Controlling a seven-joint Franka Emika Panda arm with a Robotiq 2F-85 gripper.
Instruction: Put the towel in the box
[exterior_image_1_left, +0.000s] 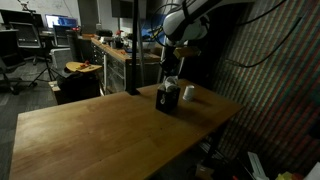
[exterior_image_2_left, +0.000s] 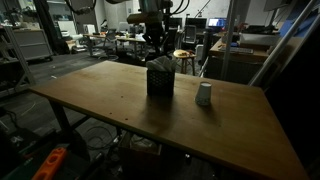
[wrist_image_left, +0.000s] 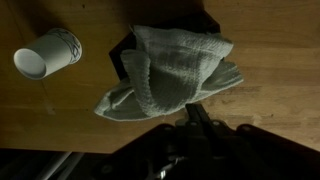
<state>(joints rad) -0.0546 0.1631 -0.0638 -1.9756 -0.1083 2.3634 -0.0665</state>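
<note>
Because the towel (wrist_image_left: 175, 70) is soft and much wider than the box (wrist_image_left: 122, 58), it sits bunched on top of the box with its corners sticking up above the rim, so I think it is only partly in. The gripper (wrist_image_left: 197, 118) is just above the box with its fingers pressed together at the towel's edge, but I cannot tell if it pinches any cloth. A white cup (wrist_image_left: 45, 55) is beside the box, out of the way.
</note>
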